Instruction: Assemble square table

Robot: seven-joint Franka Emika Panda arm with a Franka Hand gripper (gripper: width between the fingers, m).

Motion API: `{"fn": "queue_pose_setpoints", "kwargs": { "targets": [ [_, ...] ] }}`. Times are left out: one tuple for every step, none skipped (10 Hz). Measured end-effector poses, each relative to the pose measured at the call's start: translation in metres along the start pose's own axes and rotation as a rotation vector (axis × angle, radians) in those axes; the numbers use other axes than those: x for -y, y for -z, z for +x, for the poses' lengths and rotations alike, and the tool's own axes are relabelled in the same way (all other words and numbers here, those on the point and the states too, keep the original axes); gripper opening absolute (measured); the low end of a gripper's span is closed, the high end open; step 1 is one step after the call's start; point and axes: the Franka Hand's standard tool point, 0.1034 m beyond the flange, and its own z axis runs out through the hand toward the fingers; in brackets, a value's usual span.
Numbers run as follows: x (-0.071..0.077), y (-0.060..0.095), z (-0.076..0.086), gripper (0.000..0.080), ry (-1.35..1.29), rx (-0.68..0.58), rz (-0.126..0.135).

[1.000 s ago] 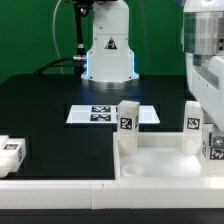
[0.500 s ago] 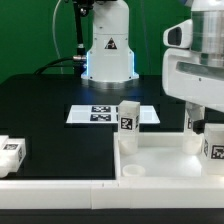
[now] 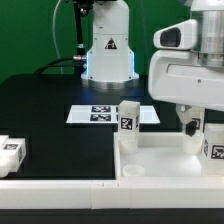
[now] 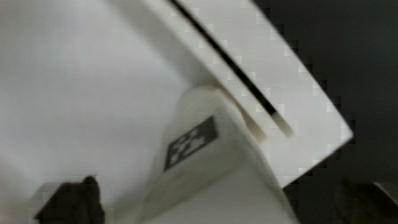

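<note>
The square table top, a white tray with a raised rim, lies at the front on the exterior view's right. Three white tagged legs stand upright in it: one at the far left corner, one at the far right, one at the right edge. My gripper hangs over the leg at the right edge, hiding the far right leg's top. In the wrist view the right-edge tagged leg stands between my dark fingers, with a gap on one side; the gripper is open. A fourth leg lies loose at the left.
The marker board lies flat behind the table top. The robot's base stands at the back centre. A long white bar runs along the front edge. The mat is black.
The jaws have spread apart from around the leg at the right edge. The arm's white body has swung toward the exterior view's left and now covers more of the far right leg.
</note>
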Motion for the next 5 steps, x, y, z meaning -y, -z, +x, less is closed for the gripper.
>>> {"fn": "queue_pose_setpoints", "kwargs": {
  "targets": [
    [0.0030, 0.0011, -0.0003, 0.0649, 0.123, -0.004, 0.003],
    [0.0070, 0.0025, -0.0023, 0.0649, 0.182, -0.004, 0.007],
    [0.0051, 0.0015, -0.0016, 0.0649, 0.200, -0.003, 0.005],
    [0.0043, 0.0013, -0.0012, 0.0649, 0.188, -0.002, 0.005],
    [0.0043, 0.0013, -0.0012, 0.0525, 0.170, -0.002, 0.005]
  ]
}}
